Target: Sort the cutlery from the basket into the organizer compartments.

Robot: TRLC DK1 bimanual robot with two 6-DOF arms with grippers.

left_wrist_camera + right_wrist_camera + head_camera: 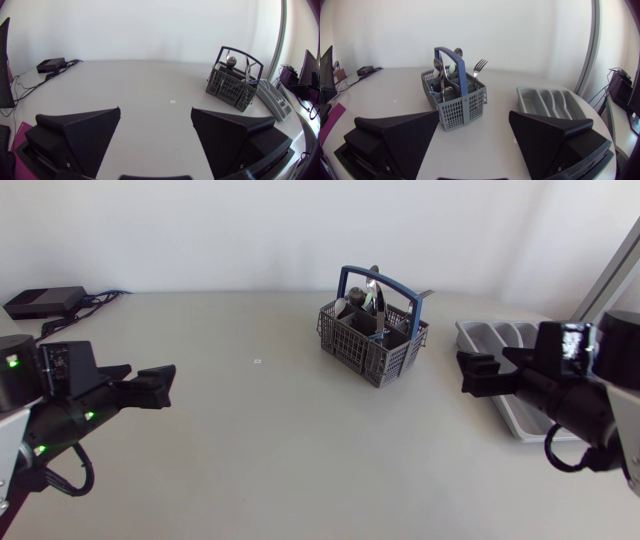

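Right claw (474, 116) is held spread & empty, w/ the grey cutlery basket (454, 102) just ahead and the organizer (547, 102) beside it on the surface (475, 147). Left claw (156, 112) is likewise spread, well apart from both. For a clean 1st pick, one upright piece, e.g. the fork (479, 65), is best approached from above, clear of the blue handle, & pinched alone.
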